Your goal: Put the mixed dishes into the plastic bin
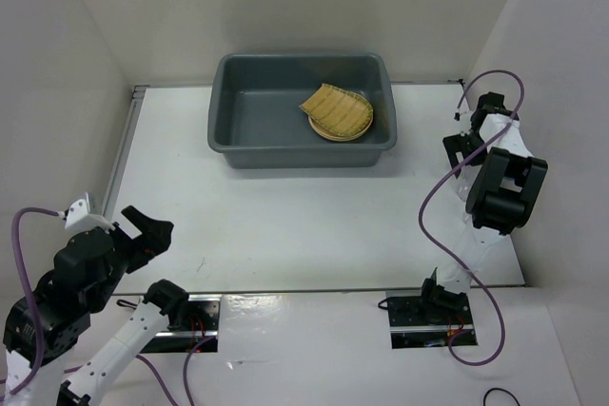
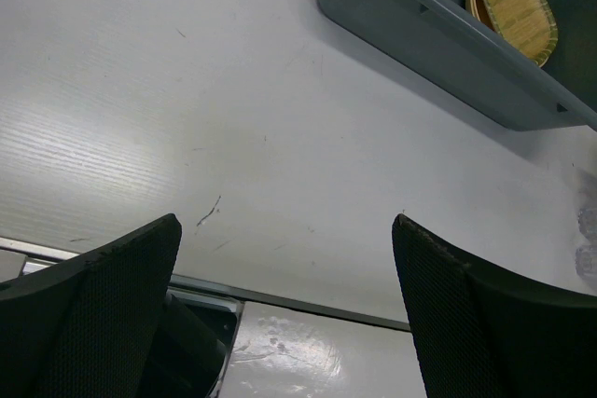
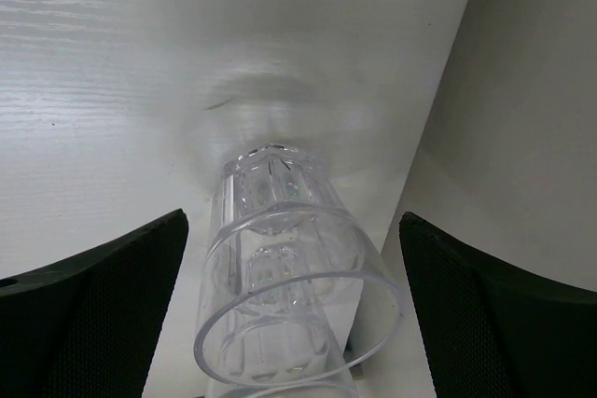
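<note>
Glass (image 3: 289, 277) stands upright, untouched, between the wide-spread fingers of the right gripper (image 3: 291, 219) at the right edge of the table (image 1: 285, 216); the left gripper (image 2: 284, 221), equally wide, sits well apart.

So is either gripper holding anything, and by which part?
Nothing held. The clear glass stands loose inside the open right gripper; left gripper is empty.

Lit brightly and evenly from overhead, shadows soft. Shows a pale sheen on the table (image 2: 84, 156) in the left wrist view, a blurry grey shadow beyond the glass (image 3: 280, 295) in the right wrist view.
</note>
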